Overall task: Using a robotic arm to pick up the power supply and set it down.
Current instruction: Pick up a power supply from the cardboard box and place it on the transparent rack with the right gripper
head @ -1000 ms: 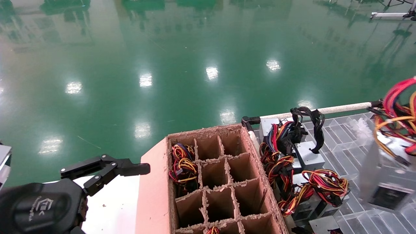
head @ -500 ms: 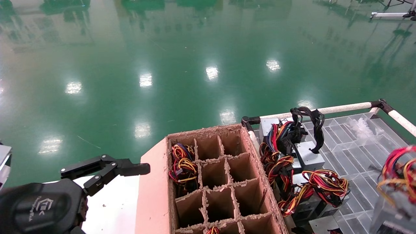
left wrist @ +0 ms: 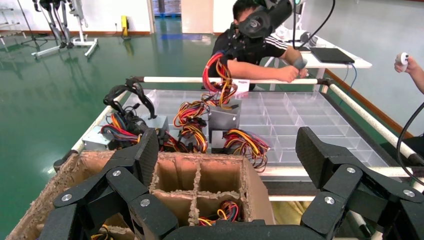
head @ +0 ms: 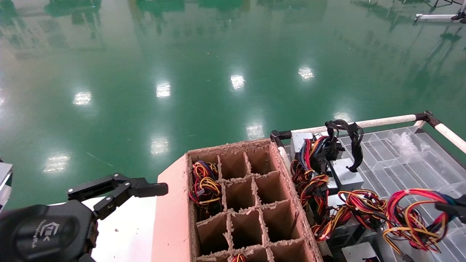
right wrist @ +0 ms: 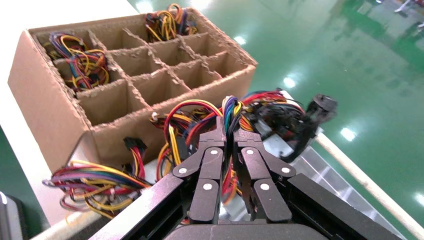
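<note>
My right gripper (right wrist: 229, 127) is shut on the coloured wire bundle of the power supply (left wrist: 223, 117), a silver-grey box held low over the clear tray (head: 400, 160). In the head view only a black tip of this gripper (head: 453, 208) shows at the right edge, next to the red, yellow and orange wires (head: 411, 218). The box itself is mostly hidden there. My left gripper (head: 120, 189) is parked at the lower left, open, beside the cardboard box (head: 174, 218), with nothing between its fingers.
The cardboard box (right wrist: 45, 100) has several divided cells, some holding wire bundles (head: 204, 185). More grey power supplies (head: 346, 174) and a black cable loop (head: 349, 138) lie in the tray. A white rail (head: 364, 123) edges the tray. A person (left wrist: 250, 35) stands behind it.
The right gripper has come down and to the left with the power supply, from high at the right edge to low over the tray. The left gripper has not moved.
</note>
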You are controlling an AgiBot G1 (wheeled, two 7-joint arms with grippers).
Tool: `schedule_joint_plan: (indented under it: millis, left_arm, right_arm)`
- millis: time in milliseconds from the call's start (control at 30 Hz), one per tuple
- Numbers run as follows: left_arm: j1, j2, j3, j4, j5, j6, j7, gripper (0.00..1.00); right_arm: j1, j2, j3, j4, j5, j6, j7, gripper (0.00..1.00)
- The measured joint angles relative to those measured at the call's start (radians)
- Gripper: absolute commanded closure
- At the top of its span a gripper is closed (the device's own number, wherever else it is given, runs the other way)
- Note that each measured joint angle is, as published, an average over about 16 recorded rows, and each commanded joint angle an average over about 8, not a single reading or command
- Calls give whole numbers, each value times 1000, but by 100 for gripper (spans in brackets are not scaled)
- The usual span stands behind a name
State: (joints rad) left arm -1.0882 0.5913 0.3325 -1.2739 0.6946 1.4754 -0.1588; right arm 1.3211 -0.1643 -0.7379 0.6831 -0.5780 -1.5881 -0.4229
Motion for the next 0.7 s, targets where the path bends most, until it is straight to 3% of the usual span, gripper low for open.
schedule_joint_plan:
  millis: [333,700]
  left_arm:
    - [0,0,0,0,0,0,0,0]
    - [0,0,0,0,0,0,0,0]
  right_arm:
    - [-24,-72,-40,-80,47,0,-30,100]
    - [-123,-105,-68,-207,159,-1,-97,100]
